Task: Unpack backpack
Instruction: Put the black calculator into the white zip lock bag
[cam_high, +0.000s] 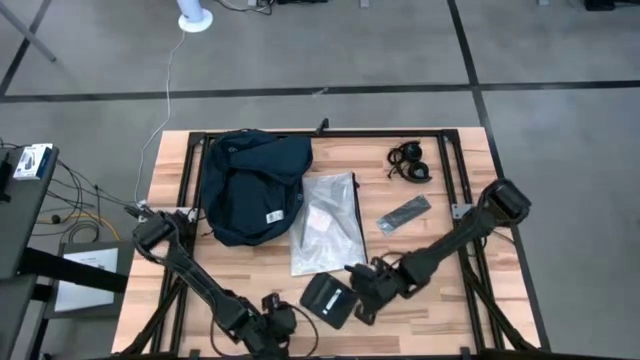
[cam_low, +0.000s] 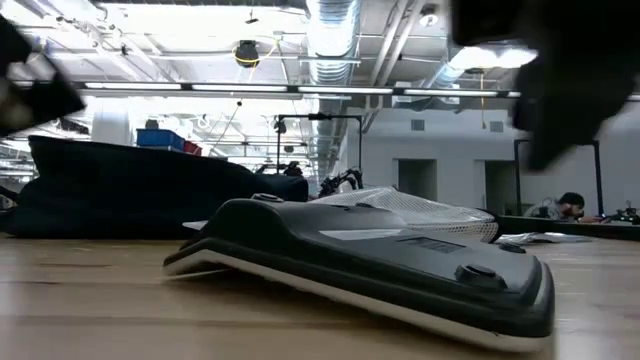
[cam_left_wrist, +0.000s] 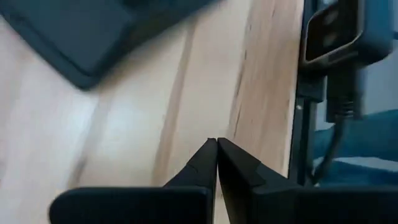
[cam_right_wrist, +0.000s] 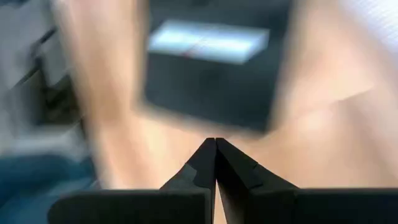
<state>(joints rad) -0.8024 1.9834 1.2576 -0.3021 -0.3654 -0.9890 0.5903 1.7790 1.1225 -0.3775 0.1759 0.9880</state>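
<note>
The backpack is a large, soft, dark navy fabric bag with a rounded outline, lying flat and slumped on the far left part of the wooden table; a small white label shows near its lower right corner, and in the low view it reads as a long, low dark mound behind the nearer things. Just beside its right edge lies a clear, crinkly plastic bag, shiny and creased, stretching toward the table's middle. In front of that bag's near end sits a small flat black pouch with a pale label, its smooth moulded surface and rounded corners filling the low view, one edge lifted slightly off the wood. Farther right are a slim dark rectangular bar lying at a slant and a coiled bundle of black cable or straps near the far right corner. The table is light butcher-block planking with a black frame rail around it. The left gripper is low at the near edge, left of the pouch, its fingers pressed together on nothing. The right gripper is just beside the pouch's right edge, fingers likewise closed and empty. Bare wood lies open at the near right
</note>
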